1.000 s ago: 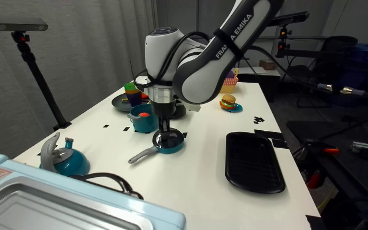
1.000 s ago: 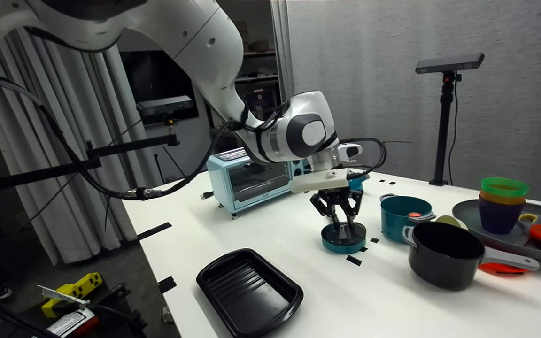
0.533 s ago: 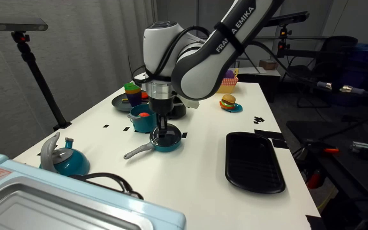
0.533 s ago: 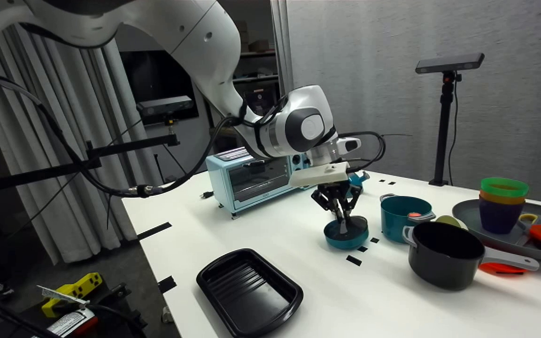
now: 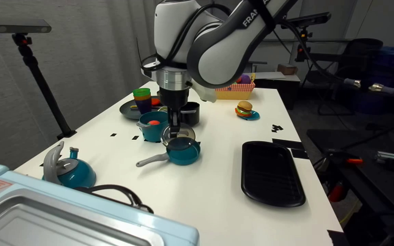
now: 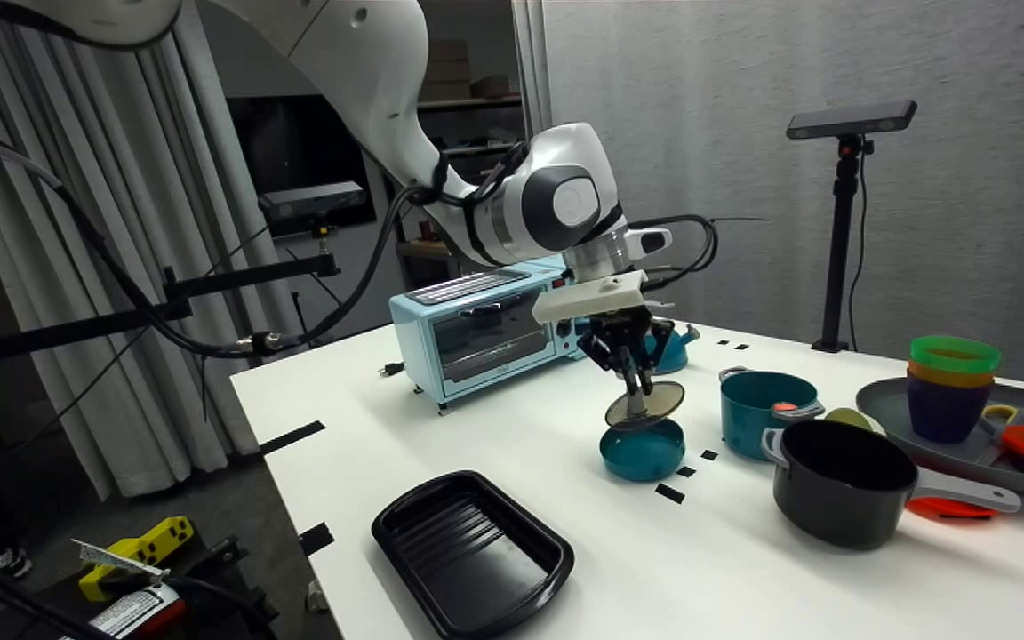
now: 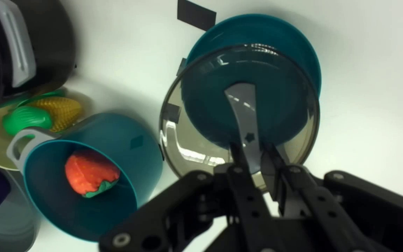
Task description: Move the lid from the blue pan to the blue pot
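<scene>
The lid [image 5: 187, 132] is round, dark-tinted and see-through, with a grey handle; it also shows in an exterior view [image 6: 669, 397] and the wrist view [image 7: 201, 140]. My gripper [image 7: 252, 150] is shut on the lid's handle and holds the lid, slightly tilted, above the blue pan [image 5: 185, 158]. The pan is uncovered on the table, partly under the lid in the wrist view [image 7: 257, 29]. The blue pot [image 5: 153, 133] stands beside the pan, open, with a red toy strawberry [image 7: 89, 173] inside. The pot also shows in an exterior view [image 6: 748, 427].
A black pot [image 6: 841, 498] stands close to the blue pot. A grey plate [image 6: 885, 400] with stacked cups [image 6: 948, 400] lies behind it. A black tray [image 5: 270, 174], a teal kettle [image 5: 80, 174], a toy burger [image 5: 244, 108] and a light-blue oven [image 6: 494, 333] are also on the table.
My gripper has closed on the lid's handle and risen. The lid, earlier seated on the pan, is now lifted off it. The pan has shifted slightly.
</scene>
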